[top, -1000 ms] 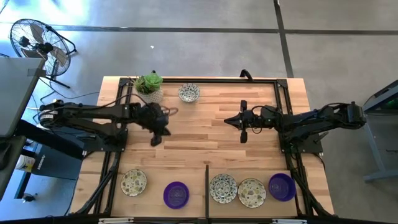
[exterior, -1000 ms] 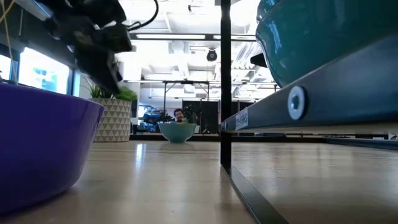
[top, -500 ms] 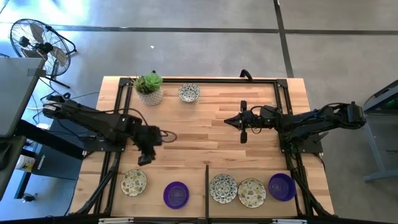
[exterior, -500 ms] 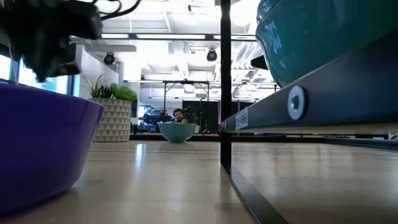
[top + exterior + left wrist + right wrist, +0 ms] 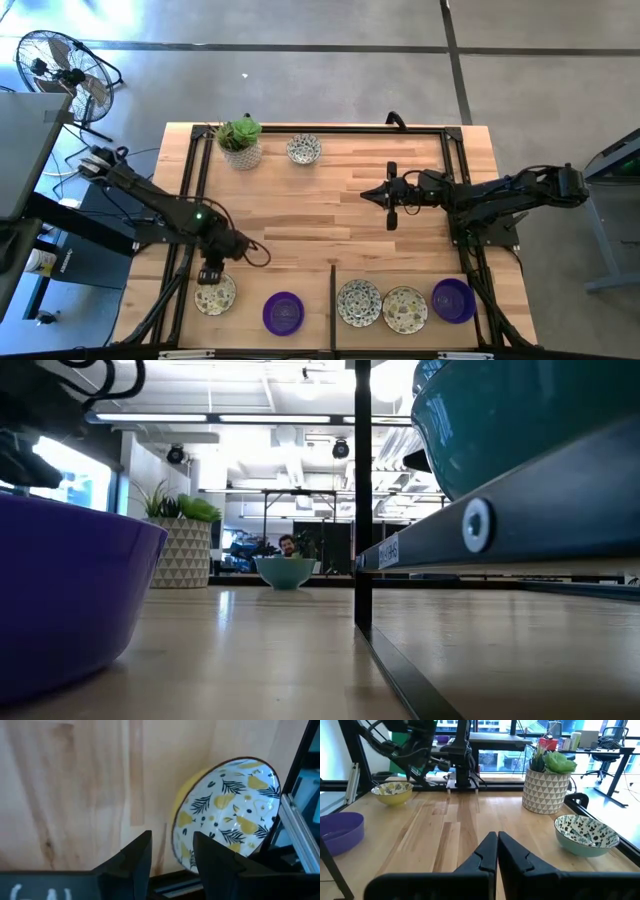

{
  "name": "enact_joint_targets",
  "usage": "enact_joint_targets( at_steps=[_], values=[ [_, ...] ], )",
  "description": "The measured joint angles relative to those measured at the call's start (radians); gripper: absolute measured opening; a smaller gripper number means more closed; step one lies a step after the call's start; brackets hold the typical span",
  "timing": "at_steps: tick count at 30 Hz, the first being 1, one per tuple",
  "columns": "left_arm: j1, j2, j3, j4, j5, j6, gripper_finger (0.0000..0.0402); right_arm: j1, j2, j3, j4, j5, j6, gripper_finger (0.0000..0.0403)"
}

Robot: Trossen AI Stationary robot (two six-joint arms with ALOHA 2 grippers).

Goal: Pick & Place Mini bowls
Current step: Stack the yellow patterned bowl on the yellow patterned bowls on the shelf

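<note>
Spread fingers are seen on the left end effector [image 5: 211, 276], which is poised just above the far rim of the yellow-leaf patterned mini bowl [image 5: 215, 294] at the near left corner of the counter [image 5: 330, 215]; in the left wrist view the bowl [image 5: 227, 812] lies just ahead of the parted fingertips and nothing is pinched between them. Beside it along the near edge are set a purple bowl [image 5: 284, 312], two more patterned bowls [image 5: 359, 302] [image 5: 404, 309] and a second purple bowl [image 5: 453, 299], so five bowls are lined up there. One patterned bowl [image 5: 304, 150] is left at the far edge, near the potted plant [image 5: 241, 141]. The right end effector [image 5: 392, 196] is held over the middle of the counter's right half with its fingers pressed together and empty. Judged from this layout, most of the placing appears done or a fresh pick is about to be made from the row; which of the two cannot be told. No grasp has yet been made on the corner bowl.
</note>
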Motion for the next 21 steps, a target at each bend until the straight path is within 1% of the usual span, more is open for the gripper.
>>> enact_joint_targets(
  at_steps=[4,7,14,17,21],
  values=[
    [-0.041,0.051,0.0,0.023,0.016,0.002,0.0141,0.0,0.0,0.0,-0.005,0.0,-0.001,0.0004],
    [-0.063,0.085,0.0,0.039,0.006,0.003,0.0141,0.0,0.0,0.0,-0.005,0.0,-0.002,0.0004],
    [-0.062,0.165,0.0,0.063,-0.024,0.003,0.0141,0.0,0.0,0.0,-0.006,0.0,-0.002,0.0004],
    [-0.062,0.201,0.0,0.083,-0.018,0.003,0.0141,0.0,0.0,0.0,-0.006,0.0,-0.002,0.0004],
    [-0.062,0.234,-0.001,0.126,-0.005,0.002,0.0126,0.0,0.0,0.0,-0.006,0.0,-0.001,0.0001]
  ],
)
